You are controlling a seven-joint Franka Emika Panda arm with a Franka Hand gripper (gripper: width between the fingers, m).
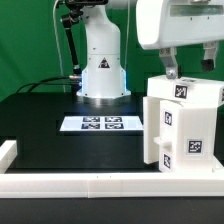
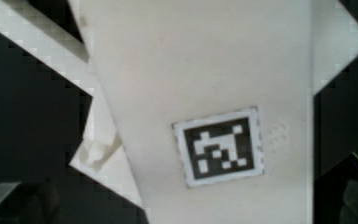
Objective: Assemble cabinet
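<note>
The white cabinet [image 1: 185, 125] stands upright on the black table at the exterior view's right, with square tags on its top and front faces. My gripper [image 1: 172, 72] hangs right over its top near the left edge, the fingertips at or just above the top panel. In the wrist view a white tagged panel [image 2: 211, 110] of the cabinet fills the picture. My gripper [image 2: 179, 205] is open, with dark fingers [image 2: 5, 203] low at both sides of the panel. A dark gap shows between one finger and the panel's edge.
The marker board [image 1: 100, 124] lies flat on the table's middle, in front of the arm's white base [image 1: 102, 70]. A long white border rail [image 1: 90, 185] runs along the front, with a short rail end [image 1: 8, 152] at the exterior view's left.
</note>
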